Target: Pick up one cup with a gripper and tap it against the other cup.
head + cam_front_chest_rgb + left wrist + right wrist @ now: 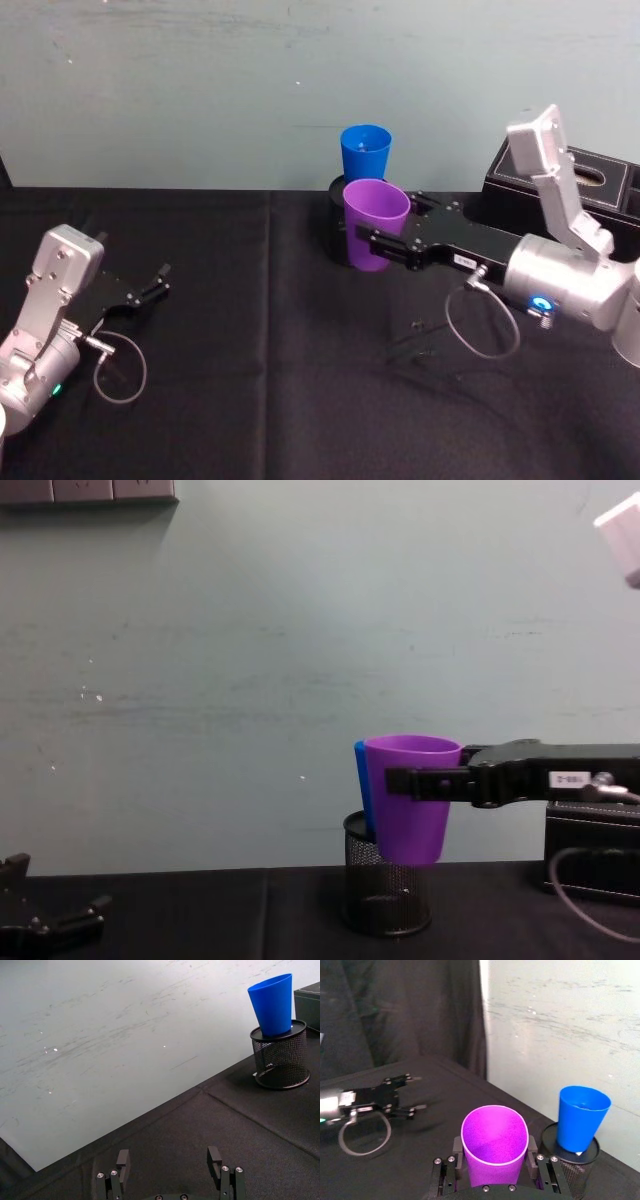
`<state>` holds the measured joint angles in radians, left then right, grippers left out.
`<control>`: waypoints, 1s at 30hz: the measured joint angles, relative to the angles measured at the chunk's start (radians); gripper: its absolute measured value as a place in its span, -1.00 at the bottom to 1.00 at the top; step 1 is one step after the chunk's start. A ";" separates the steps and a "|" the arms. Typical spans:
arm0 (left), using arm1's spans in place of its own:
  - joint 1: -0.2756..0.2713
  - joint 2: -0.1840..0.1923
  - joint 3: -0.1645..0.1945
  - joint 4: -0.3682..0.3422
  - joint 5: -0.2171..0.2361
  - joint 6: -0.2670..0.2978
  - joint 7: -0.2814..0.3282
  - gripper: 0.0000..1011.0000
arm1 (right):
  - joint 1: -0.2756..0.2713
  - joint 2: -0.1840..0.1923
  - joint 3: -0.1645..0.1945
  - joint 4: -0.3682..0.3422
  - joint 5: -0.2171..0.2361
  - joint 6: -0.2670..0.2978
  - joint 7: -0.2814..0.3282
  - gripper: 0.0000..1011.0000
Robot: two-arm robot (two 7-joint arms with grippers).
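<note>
Black-clothed desk point(250, 300). Right hand point(378, 240) reaches in from the right side toward the back edge. Its fingers are clamped on both sides of the purple cup point(376, 215), which is held upright, off the desk. Left hand point(158, 283) sits low near the front-left corner, fingers spread, empty. Black mesh pen holder point(280, 1060) stands at mid back edge, just behind the purple cup. Blue cup point(366, 152) stands on its flat top, with a small gap between the cups.
</note>
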<state>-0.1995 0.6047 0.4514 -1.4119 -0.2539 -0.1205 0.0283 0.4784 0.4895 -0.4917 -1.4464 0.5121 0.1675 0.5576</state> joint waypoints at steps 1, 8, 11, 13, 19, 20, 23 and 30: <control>0.000 0.000 0.000 0.000 0.000 0.000 0.000 1.00 | 0.008 -0.007 -0.003 0.009 -0.003 0.001 -0.007 0.42; 0.000 0.000 0.000 0.000 0.000 0.000 0.000 1.00 | 0.069 -0.068 -0.015 0.094 -0.029 0.004 -0.053 0.42; 0.000 0.000 0.000 0.000 0.000 0.000 0.000 1.00 | 0.091 -0.092 -0.016 0.133 -0.040 -0.002 -0.068 0.42; 0.000 0.000 0.000 0.000 0.000 0.000 0.000 1.00 | 0.105 -0.110 -0.015 0.163 -0.049 -0.005 -0.081 0.42; 0.000 0.000 0.000 0.000 0.000 0.000 0.000 1.00 | 0.130 -0.146 -0.008 0.219 -0.066 -0.018 -0.101 0.42; 0.000 0.000 0.000 0.000 0.000 0.000 0.000 1.00 | 0.133 -0.150 -0.006 0.225 -0.069 -0.021 -0.103 0.42; 0.000 0.000 0.000 0.000 0.000 0.000 0.000 1.00 | 0.141 -0.170 0.004 0.250 -0.080 -0.035 -0.114 0.42; 0.000 0.000 0.000 0.000 0.000 0.000 0.000 1.00 | 0.156 -0.202 0.018 0.294 -0.098 -0.056 -0.123 0.42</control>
<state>-0.1995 0.6047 0.4514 -1.4120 -0.2539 -0.1205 0.0283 0.6344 0.2875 -0.4734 -1.1521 0.4144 0.1112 0.4349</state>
